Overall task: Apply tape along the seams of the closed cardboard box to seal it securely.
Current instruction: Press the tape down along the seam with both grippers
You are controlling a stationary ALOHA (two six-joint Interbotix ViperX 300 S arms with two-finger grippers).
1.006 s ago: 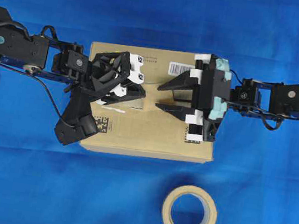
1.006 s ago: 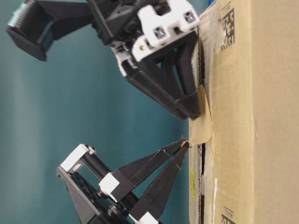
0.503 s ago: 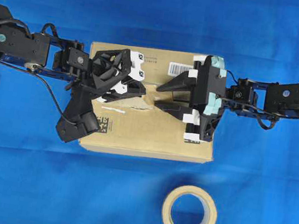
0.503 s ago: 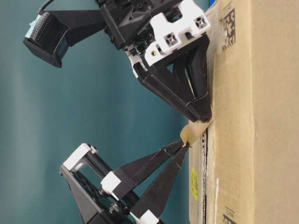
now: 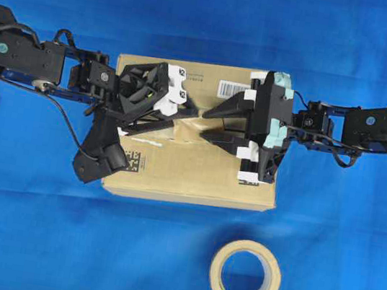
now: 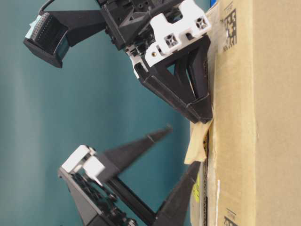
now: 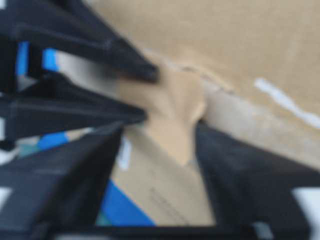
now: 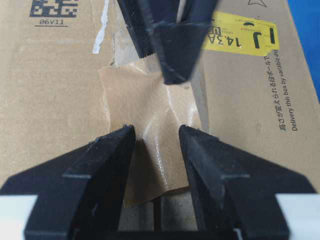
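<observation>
The cardboard box (image 5: 197,171) lies flat on the blue cloth, with its yellow sticker (image 8: 240,37) in the right wrist view. A small tan tape (image 8: 150,110) piece lies across the seams (image 8: 156,220) at mid-box. In the table-level view one end of the tape (image 6: 197,141) curls up off the box (image 6: 254,117). My left gripper (image 5: 182,124) stands open around that end and grips nothing. My right gripper (image 8: 157,145) is open too, straddling the tape, and its fingertips (image 6: 204,115) touch the box top. The left wrist view is blurred and shows the tape (image 7: 175,110) between my left gripper (image 7: 160,127) fingers.
A beige tape roll (image 5: 217,272) lies on the blue cloth in front of the box, right of centre. Both arms reach in over the box top from either side, their tips nearly meeting at the middle.
My left gripper has gone from shut on the tape's end to wide open, letting it go. The tape has dropped closer to the box top. The right gripper has moved down a little.
</observation>
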